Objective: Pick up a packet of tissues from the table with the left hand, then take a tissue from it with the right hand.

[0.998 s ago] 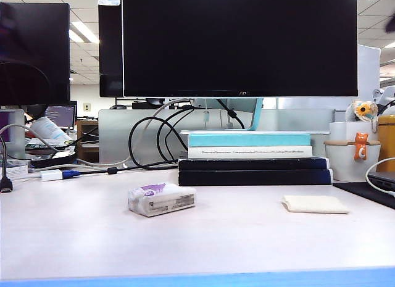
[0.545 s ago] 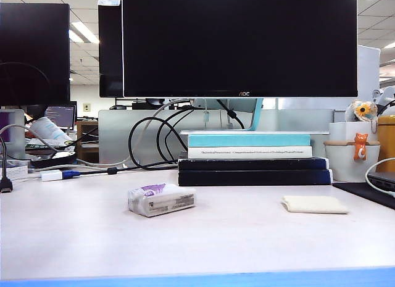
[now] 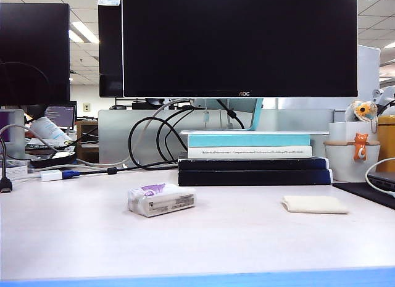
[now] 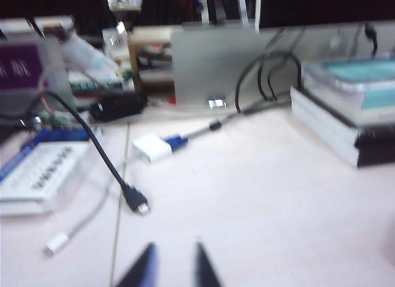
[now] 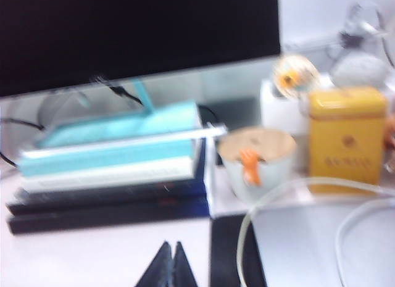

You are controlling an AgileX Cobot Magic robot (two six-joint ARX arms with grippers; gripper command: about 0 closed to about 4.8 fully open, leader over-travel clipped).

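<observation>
In the exterior view the table (image 3: pixel 80 237), pale with a blue strip along the lower edge of the frame, carries the packet of tissues (image 3: pixel 161 199) left of centre in the lower half, lying flat with its purple patch up and its printed label facing the camera. Behind it, in the middle of the frame, a stack of 4 books (image 3: pixel 253 158) sits under a large dark monitor (image 3: pixel 239 43), with black cables (image 3: pixel 154 142) looping down to the left of the stack. To the right of centre, well apart from the packet, the folded cream tissue (image 3: pixel 315 204) lies flat on the table, and a white cup with a small orange figure (image 3: pixel 353 157) stands at the right edge. Neither arm shows in this view. In the left wrist view the left gripper (image 4: pixel 174 265) sits at the lower middle of the frame above bare table, its 2 blurred fingertips standing slightly apart with nothing between them. In the right wrist view the right gripper (image 5: pixel 172 265) is at the lower middle, its 2 fingers pressed together and empty, pointing toward the books, with a yellow tin (image 5: pixel 344 136) in the right half.
</observation>
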